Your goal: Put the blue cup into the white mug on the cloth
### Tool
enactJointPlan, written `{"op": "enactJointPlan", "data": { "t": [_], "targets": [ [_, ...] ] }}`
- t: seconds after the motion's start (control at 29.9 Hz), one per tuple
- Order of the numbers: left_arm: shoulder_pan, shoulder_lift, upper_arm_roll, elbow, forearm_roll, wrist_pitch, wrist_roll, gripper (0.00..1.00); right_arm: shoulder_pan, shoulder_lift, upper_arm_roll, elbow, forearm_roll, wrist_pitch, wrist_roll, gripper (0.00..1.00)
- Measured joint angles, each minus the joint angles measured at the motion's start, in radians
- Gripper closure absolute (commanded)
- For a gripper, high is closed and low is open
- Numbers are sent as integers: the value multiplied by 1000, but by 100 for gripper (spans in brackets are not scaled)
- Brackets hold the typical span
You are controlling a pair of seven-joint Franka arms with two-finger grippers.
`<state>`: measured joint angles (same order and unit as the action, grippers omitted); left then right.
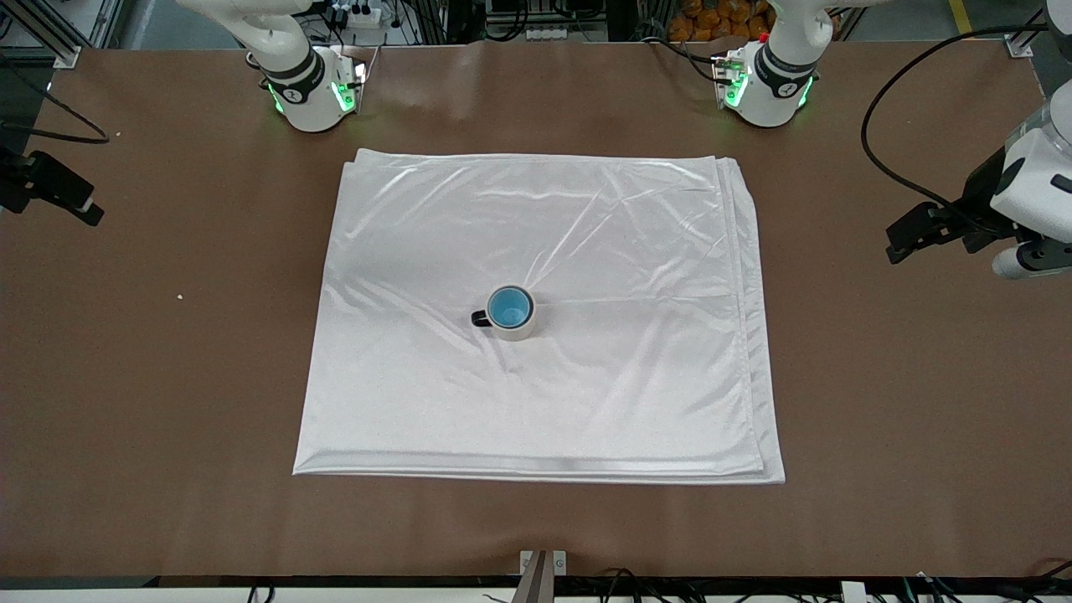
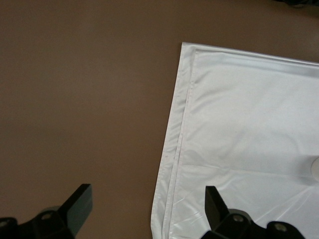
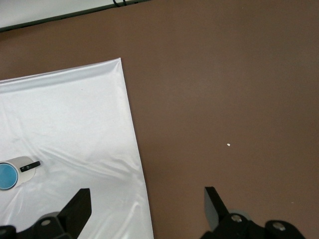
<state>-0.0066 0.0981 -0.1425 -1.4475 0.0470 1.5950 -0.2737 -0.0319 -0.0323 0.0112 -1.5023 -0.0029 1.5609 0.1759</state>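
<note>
From the high camera across the bench, the white mug (image 1: 512, 316) stands upright near the middle of the cloth (image 1: 586, 251), its black handle pointing toward the right arm's end. The blue cup (image 1: 509, 307) sits nested inside it, bright blue interior showing. The cloth lies flat in folded layers, lightly wrinkled, with bare brown bench (image 1: 167, 377) all round its four edges and wide room at both ends. The left gripper (image 1: 921, 230) hangs over bare bench at the left arm's end, well apart from the mug. The right gripper (image 1: 59, 193) shows at the edge of the picture over the other end.

In the left wrist view, the left gripper (image 2: 148, 209) has its jaws spread wide and empty, above the cloth's layered edge (image 2: 174, 149) and bare bench.

In the right wrist view, the right gripper (image 3: 148, 209) likewise holds its jaws wide apart with nothing between them, over the cloth's border. The mug (image 3: 22, 167) with the cup (image 3: 7, 177) in it lies well away on the cloth, and a small pale crumb (image 3: 228, 145) sits on open bench.
</note>
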Motion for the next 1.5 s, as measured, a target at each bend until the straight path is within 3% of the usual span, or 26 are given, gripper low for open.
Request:
{"op": "enactJointPlan", "data": {
  "t": [1.5],
  "targets": [
    [31, -27, 8, -20, 0, -21, 117, 0, -1, 13, -2, -33, 0, 22, 0, 0]
  ]
}}
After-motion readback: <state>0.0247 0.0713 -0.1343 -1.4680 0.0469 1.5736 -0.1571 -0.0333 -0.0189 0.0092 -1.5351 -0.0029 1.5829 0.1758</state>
